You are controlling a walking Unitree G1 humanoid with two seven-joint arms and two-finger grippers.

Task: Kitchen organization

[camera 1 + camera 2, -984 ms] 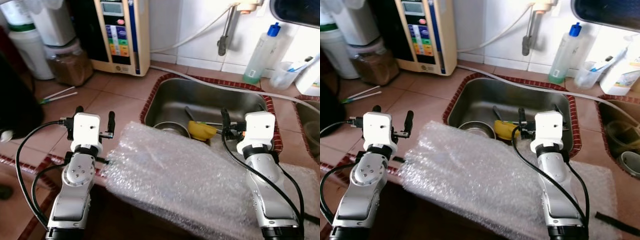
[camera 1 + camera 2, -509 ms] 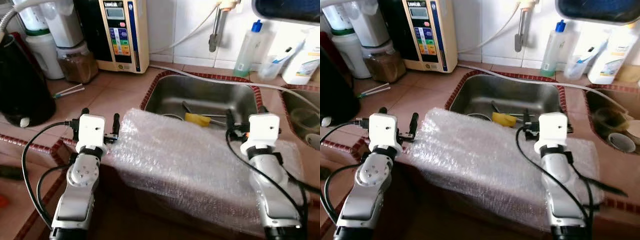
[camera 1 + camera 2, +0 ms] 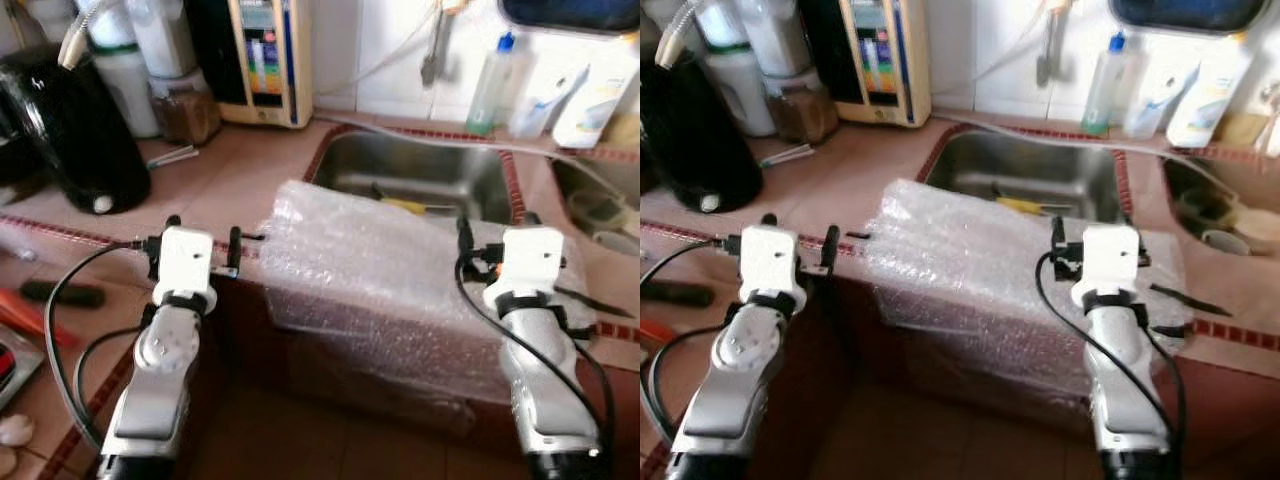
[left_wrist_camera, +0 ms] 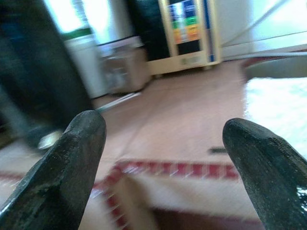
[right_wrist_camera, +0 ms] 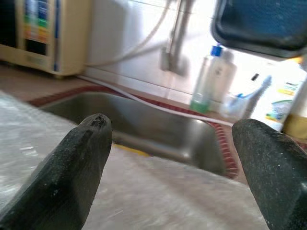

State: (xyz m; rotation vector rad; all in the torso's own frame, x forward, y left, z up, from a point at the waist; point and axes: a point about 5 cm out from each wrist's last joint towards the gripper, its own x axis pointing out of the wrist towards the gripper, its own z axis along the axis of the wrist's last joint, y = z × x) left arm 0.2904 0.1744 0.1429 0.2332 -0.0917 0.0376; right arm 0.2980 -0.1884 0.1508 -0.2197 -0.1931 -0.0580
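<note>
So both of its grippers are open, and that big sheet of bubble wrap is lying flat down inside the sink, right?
Not quite. Both the left gripper and the right gripper are open, but the bubble wrap is not down in the sink. The left eye view shows it draped over the counter's front edge, in front of the sink.

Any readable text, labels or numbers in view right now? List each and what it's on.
None can be read as text.
Water purifier: panel of coloured buttons and a small display, too blurred to read.
White bottle: blue and yellow label print, too blurred.
Clear bottle: no label legible.
Black kettle: no markings made out.
</note>
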